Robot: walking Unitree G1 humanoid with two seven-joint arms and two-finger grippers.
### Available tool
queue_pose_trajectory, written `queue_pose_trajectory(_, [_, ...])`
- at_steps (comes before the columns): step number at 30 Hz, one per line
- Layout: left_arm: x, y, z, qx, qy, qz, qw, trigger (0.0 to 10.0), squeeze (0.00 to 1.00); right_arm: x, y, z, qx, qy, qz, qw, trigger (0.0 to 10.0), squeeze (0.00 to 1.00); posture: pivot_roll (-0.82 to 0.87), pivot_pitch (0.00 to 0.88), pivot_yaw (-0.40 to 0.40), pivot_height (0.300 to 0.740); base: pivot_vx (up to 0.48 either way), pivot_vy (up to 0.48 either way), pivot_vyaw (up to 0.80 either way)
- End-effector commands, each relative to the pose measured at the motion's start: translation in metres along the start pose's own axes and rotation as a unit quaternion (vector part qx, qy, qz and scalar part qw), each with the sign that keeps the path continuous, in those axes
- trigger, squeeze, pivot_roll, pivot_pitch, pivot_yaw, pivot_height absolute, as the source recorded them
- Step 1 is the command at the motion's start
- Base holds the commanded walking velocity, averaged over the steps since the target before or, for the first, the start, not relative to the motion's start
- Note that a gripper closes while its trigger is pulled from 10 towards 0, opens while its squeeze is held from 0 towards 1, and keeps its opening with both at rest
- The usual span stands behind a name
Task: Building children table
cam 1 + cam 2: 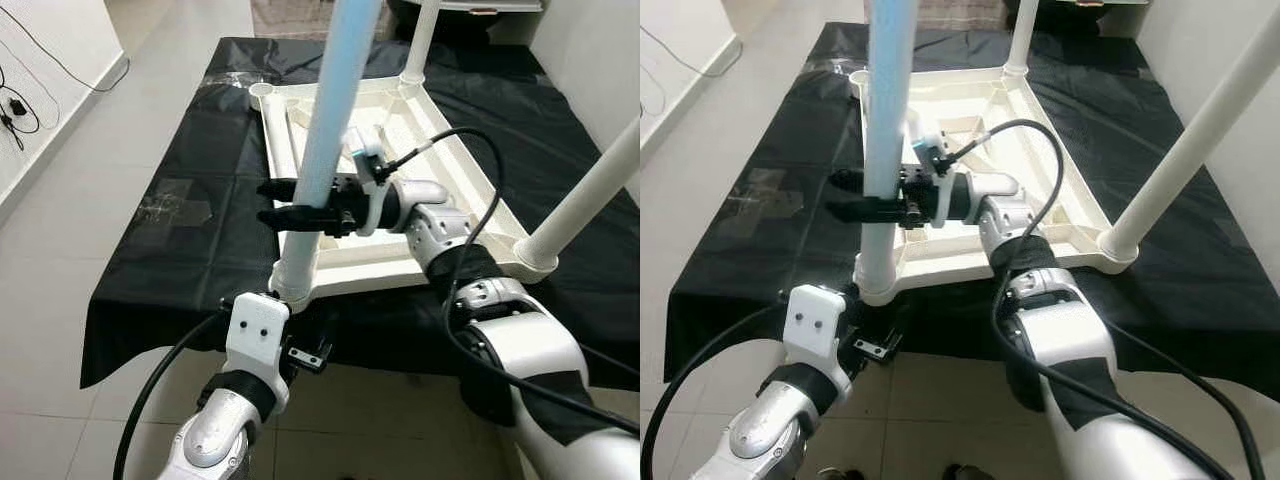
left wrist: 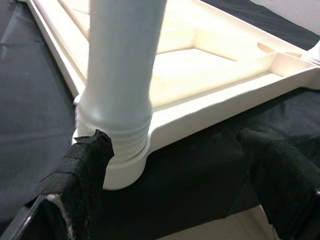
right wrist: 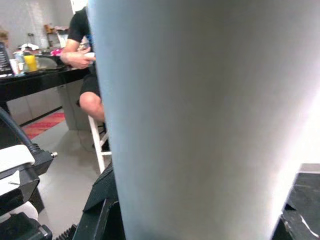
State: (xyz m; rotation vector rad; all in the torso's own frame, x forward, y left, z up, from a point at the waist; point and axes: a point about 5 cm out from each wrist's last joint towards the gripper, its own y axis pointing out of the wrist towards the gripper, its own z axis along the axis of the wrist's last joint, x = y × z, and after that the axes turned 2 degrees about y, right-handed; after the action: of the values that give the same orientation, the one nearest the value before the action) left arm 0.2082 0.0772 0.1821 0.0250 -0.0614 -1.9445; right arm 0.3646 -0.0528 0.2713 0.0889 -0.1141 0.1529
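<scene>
Black cloth [image 1: 180,250] spread on the work table, reaching under and past the fingers. Clear tape patch [image 1: 175,205] on the cloth beyond the fingertips. Black cable [image 1: 20,105] by the wall. Behind the fingers: seated person [image 3: 85,60], white stool [image 3: 100,145], dark counter [image 3: 35,80] carrying a yellow container [image 3: 30,61]

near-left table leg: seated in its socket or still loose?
In the socket, upright: the leg stands in the corner collar of the upside-down tabletop, threads showing above the collar. Fully tight: cannot tell. Right gripper clamps it.
</scene>
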Motion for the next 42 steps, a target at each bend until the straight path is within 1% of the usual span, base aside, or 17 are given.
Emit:
queue_pose_trajectory(1, [-0.001, -0.003, 0.002, 0.002, 0.005, 0.004, 1.0, 10.0, 0.0, -0.004, 0.012, -0.024, -0.033, 0.037, 0.011, 0.999, 10.0, 0.0, 0.1, 0.225, -0.077, 0.74, 0.0, 0.0, 0.0])
queue_pose_trajectory(6, [-0.003, -0.002, 0.002, 0.004, 0.008, 0.007, 1.0, 10.0, 0.0, 0.0, 0.011, -0.029, -0.051, 0.017, -0.043, 0.998, 10.0, 0.0, 0.11, 0.217, -0.081, 0.74, 0.0, 0.0, 0.0])
queue_pose_trajectory(12, [-0.006, 0.001, 0.003, 0.009, 0.014, 0.009, 1.0, 10.0, 0.0, 0.007, 0.003, -0.036, -0.097, 0.001, -0.131, 0.987, 10.0, 0.0, 0.11, 0.203, -0.077, 0.74, 0.0, 0.0, 0.0])
queue_pose_trajectory(19, [-0.009, 0.004, 0.003, 0.011, 0.018, 0.013, 1.0, 10.0, 0.0, 0.006, -0.006, -0.042, -0.117, -0.024, -0.182, 0.976, 10.0, 0.0, 0.1, 0.189, -0.078, 0.74, 0.0, 0.0, 0.0])
queue_pose_trajectory(23, [-0.009, 0.004, 0.003, 0.012, 0.02, 0.013, 1.0, 10.0, 0.0, 0.008, -0.011, -0.048, -0.131, -0.024, -0.226, 0.965, 10.0, 0.0, 0.1, 0.183, -0.077, 0.74, 0.0, 0.0, 0.0])
queue_pose_trajectory(25, [-0.01, 0.004, 0.003, 0.013, 0.02, 0.013, 1.0, 10.0, 0.0, 0.01, -0.014, -0.052, -0.144, -0.022, -0.268, 0.952, 10.0, 0.0, 0.1, 0.182, -0.077, 0.74, 0.0, 0.0, 0.0])
queue_pose_trajectory(26, [-0.01, 0.004, 0.003, 0.013, 0.02, 0.013, 1.0, 10.0, 0.0, 0.01, -0.014, -0.052, -0.144, -0.022, -0.268, 0.952, 10.0, 0.0, 0.1, 0.182, -0.077, 0.74, 0.0, 0.0, 0.0])
queue_pose_trajectory(27, [-0.01, 0.005, 0.004, 0.014, 0.02, 0.013, 1.0, 10.0, 0.0, 0.017, -0.018, -0.054, -0.154, -0.011, -0.337, 0.929, 10.0, 0.0, 0.1, 0.183, -0.077, 0.74, 0.0, 0.0, 0.0])
queue_pose_trajectory(28, [-0.01, 0.005, 0.004, 0.014, 0.02, 0.013, 1.0, 10.0, 0.0, 0.017, -0.018, -0.054, -0.154, -0.011, -0.337, 0.929, 10.0, 0.0, 0.1, 0.183, -0.077, 0.74, 0.0, 0.0, 0.0])
queue_pose_trajectory(30, [-0.01, 0.005, 0.004, 0.015, 0.021, 0.013, 1.0, 10.0, 0.0, 0.023, -0.023, -0.056, -0.156, 0.0, -0.401, 0.903, 10.0, 0.0, 0.1, 0.184, -0.079, 0.74, 0.0, 0.0, 0.0])
queue_pose_trajectory(31, [-0.01, 0.005, 0.004, 0.015, 0.021, 0.013, 1.0, 10.0, 0.0, 0.023, -0.023, -0.056, -0.156, 0.0, -0.401, 0.903, 10.0, 0.0, 0.1, 0.184, -0.079, 0.74, 0.0, 0.0, 0.0])
queue_pose_trajectory(34, [-0.011, 0.005, 0.004, 0.015, 0.022, 0.015, 1.0, 10.0, 0.0, 0.027, -0.034, -0.057, -0.151, 0.011, -0.474, 0.868, 10.0, 0.0, 0.1, 0.185, -0.08, 0.74, 0.0, 0.0, 0.0])
queue_pose_trajectory(35, [-0.012, 0.005, 0.004, 0.015, 0.022, 0.016, 1.0, 10.0, 0.0, 0.028, -0.039, -0.059, -0.15, 0.015, -0.503, 0.851, 10.0, 0.0, 0.1, 0.185, -0.08, 0.74, 0.0, 0.0, 0.0])
queue_pose_trajectory(37, [-0.012, 0.005, 0.004, 0.015, 0.022, 0.016, 1.0, 10.0, 0.0, 0.028, -0.039, -0.059, -0.15, 0.015, -0.503, 0.851, 10.0, 0.0, 0.1, 0.185, -0.08, 0.74, 0.0, 0.0, 0.0])
queue_pose_trajectory(39, [-0.013, 0.005, 0.004, 0.016, 0.023, 0.017, 0.999, 10.0, 0.0, 0.03, -0.048, -0.061, -0.139, 0.027, -0.555, 0.819, 10.0, 0.0, 0.1, 0.184, -0.08, 0.74, 0.0, 0.0, 0.0])
queue_pose_trajectory(40, [-0.013, 0.005, 0.004, 0.016, 0.023, 0.017, 0.999, 10.0, 0.0, 0.03, -0.053, -0.062, -0.128, 0.034, -0.593, 0.794, 10.0, 0.0, 0.1, 0.184, -0.081, 0.74, 0.0, 0.0, 0.0])
queue_pose_trajectory(42, [-0.013, 0.005, 0.004, 0.016, 0.024, 0.017, 0.999, 10.0, 0.0, 0.031, -0.055, -0.063, -0.124, 0.036, -0.616, 0.777, 10.0, 0.0, 0.1, 0.185, -0.078, 0.74, 0.0, 0.0, 0.0])
